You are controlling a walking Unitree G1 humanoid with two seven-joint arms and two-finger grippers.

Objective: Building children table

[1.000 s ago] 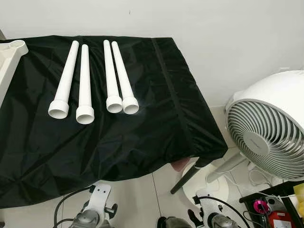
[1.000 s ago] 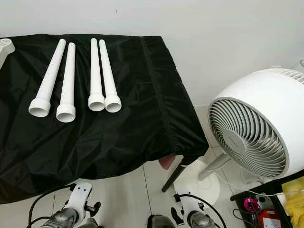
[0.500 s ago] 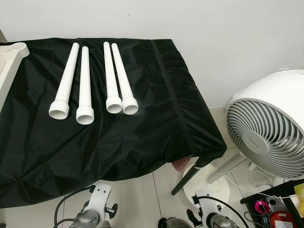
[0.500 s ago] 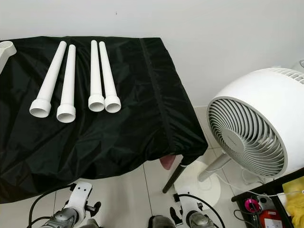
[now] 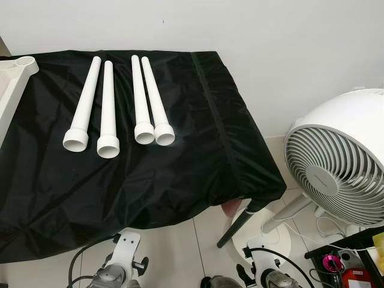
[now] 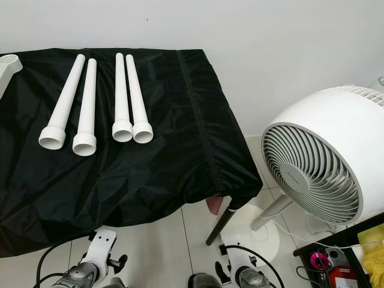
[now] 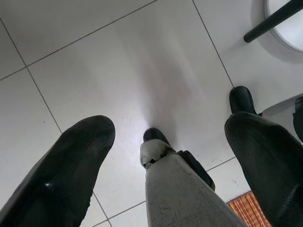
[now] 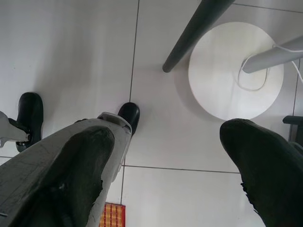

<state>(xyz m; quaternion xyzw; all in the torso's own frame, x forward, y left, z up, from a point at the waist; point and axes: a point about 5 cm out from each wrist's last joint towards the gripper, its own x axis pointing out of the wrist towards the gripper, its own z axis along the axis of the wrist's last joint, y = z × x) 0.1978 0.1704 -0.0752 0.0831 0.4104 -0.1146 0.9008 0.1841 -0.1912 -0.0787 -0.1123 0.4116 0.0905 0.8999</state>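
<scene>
Several white tube-shaped table legs (image 5: 108,102) lie side by side on a table draped in black cloth (image 5: 180,174), wide ends toward me. A white tabletop part (image 5: 13,81) lies at the cloth's far left edge. Both arms hang low in front of the table, the left arm (image 5: 120,264) and the right arm (image 5: 267,276) near the floor. In the wrist views my left gripper (image 7: 168,125) and right gripper (image 8: 165,135) are open over white floor tiles, holding nothing.
A large white fan (image 5: 339,162) stands right of the table on a round base (image 8: 234,71). A dark table leg (image 5: 237,225) slants to the floor. A black bin of small items (image 5: 351,264) sits at the bottom right. A white wall runs behind.
The camera has shifted slightly, so the whole scene sits a little lower in the picture. The tubes, the fan and both arms stay as they were.
</scene>
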